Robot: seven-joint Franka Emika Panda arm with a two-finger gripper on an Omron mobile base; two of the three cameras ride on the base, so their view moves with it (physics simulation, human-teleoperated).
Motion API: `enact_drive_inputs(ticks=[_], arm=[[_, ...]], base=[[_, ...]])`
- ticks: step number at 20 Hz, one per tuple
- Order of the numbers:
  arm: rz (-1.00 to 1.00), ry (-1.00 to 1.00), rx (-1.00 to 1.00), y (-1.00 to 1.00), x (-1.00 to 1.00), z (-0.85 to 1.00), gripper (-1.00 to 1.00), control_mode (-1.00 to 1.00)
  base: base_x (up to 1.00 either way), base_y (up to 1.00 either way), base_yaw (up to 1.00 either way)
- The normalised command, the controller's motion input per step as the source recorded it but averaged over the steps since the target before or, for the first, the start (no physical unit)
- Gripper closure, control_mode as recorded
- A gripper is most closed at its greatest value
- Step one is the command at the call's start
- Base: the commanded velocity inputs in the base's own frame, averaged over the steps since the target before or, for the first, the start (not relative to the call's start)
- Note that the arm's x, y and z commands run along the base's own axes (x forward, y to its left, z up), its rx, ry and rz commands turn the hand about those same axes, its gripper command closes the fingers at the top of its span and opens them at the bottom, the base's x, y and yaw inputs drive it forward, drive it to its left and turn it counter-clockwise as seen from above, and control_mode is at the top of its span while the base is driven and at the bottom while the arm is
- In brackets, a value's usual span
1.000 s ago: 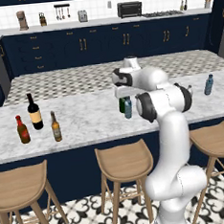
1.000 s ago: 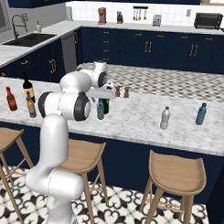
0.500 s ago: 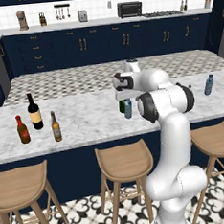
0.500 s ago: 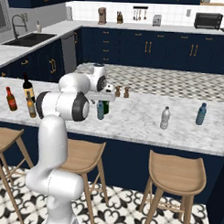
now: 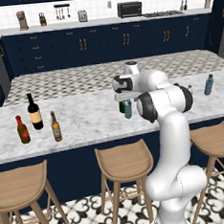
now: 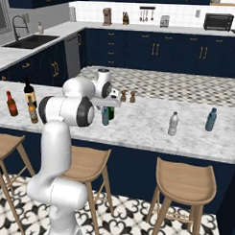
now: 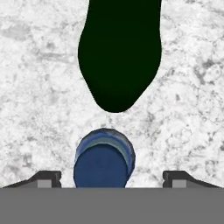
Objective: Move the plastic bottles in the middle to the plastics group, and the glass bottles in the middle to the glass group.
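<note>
End effector (image 7: 111,177) jaws stand wide, straddling blue-grey bottle (image 7: 104,159), untouched.

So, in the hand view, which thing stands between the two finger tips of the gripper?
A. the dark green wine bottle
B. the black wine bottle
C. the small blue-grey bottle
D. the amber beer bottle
C: the small blue-grey bottle sits centred between the spread finger tips of the gripper, with the dark green wine bottle beyond it.
</note>
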Motion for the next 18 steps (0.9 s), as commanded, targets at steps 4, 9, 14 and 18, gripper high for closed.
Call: enact_drive_inputs(ticks=[4, 9, 14, 18], arm=[[0.04, -0.06, 0.00, 0.00, 0.03, -0.21, 1.00, -1.00], [0.11, -0.10, -0.01, 0.00, -0.03, -0.29, 1.00, -1.00], [0.10, 0.01, 0.00, -0.21, -0.50, 0.31, 1.00, -1.00], [0.00, 0.08, 0.00, -0.59, -0.56, 0.47, 1.00, -1.00]], base=[[0.00, 0.00, 0.00], [0.00, 0.00, 0.00], [0.00, 0.00, 0.00], [0.00, 0.00, 0.00]])
